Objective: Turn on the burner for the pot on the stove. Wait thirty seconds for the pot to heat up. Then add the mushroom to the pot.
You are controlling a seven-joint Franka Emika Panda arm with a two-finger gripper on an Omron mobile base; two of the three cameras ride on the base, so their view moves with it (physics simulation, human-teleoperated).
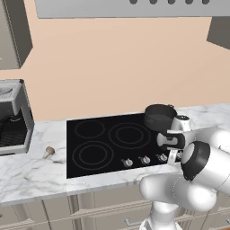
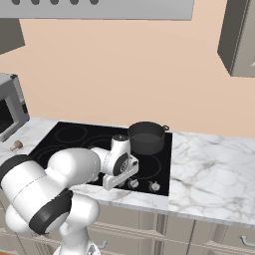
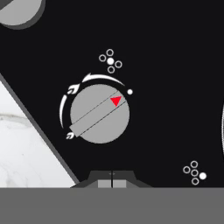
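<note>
The stove (image 1: 112, 141) is being worked over by the arm, folded low and reaching forward from the base. The pot (image 1: 159, 117) is standing on the back right burner, at about one o'clock from the hand. The gripper (image 3: 111, 180), jaws pressed together on nothing, is being aimed straight down at a knob (image 3: 99, 114), its red marker turned to one o'clock. The mushroom (image 1: 48, 152) is being left on the counter (image 1: 31, 168), at nine o'clock from the stove.

Dark pot (image 1: 159, 117) on stove (image 1: 96, 134); mushroom (image 1: 48, 152) on counter left.
</note>
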